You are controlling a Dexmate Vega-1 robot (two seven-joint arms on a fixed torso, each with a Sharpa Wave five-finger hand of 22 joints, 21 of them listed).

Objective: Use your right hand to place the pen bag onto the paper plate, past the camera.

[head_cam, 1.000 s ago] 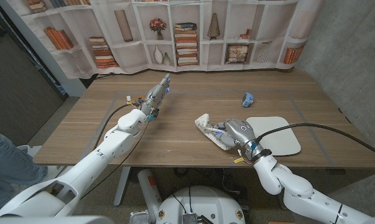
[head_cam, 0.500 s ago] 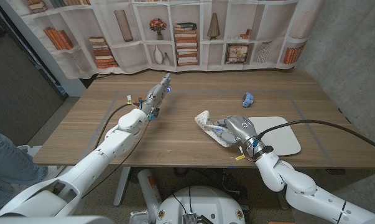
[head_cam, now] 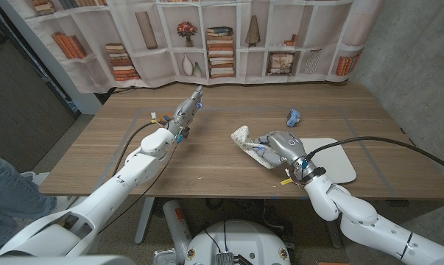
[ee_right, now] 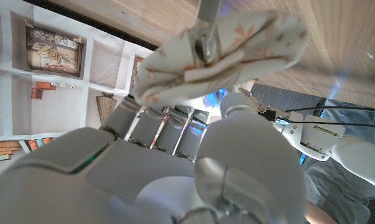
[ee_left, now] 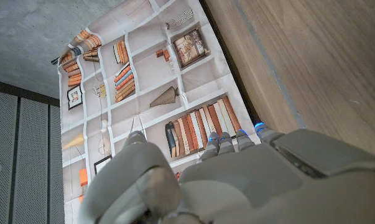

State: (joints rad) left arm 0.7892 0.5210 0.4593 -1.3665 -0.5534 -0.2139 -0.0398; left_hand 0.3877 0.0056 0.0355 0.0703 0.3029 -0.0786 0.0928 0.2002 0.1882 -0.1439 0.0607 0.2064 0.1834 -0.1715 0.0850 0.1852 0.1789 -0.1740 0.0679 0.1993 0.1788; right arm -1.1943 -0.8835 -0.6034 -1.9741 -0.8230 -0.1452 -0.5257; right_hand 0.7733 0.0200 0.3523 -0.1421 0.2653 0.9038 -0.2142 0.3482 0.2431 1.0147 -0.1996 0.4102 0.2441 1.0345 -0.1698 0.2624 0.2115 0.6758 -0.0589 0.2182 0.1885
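The robot's right hand grasps the cream fabric pen bag with a faint pink floral print, its fingers wrapped around the bag's near end while the far end sticks out toward the middle of the wooden table. In the head view the bag looks lifted a little off the wood, though the angle makes this hard to confirm. The right wrist view shows the same soft pouch bunched and folded above the grey fingers, with a thumb curled in beside them and a metal zip pull hanging at its middle.

The white square paper plate with rounded corners lies flat on the table just beside the right hand, on its outer side; the hand's back overlaps the plate's near-left edge in the head view, while the bag itself is over bare wood, not on the plate. A small crumpled blue object sits farther back on the table, apart from the plate and the bag.

The left hand is stretched out over the left half of the table, well apart from the bag, with its fingers straight and together and nothing in them. The left wrist view shows the back of that hand with blue-lit fingertips pointing toward a backdrop printed with bookshelves.
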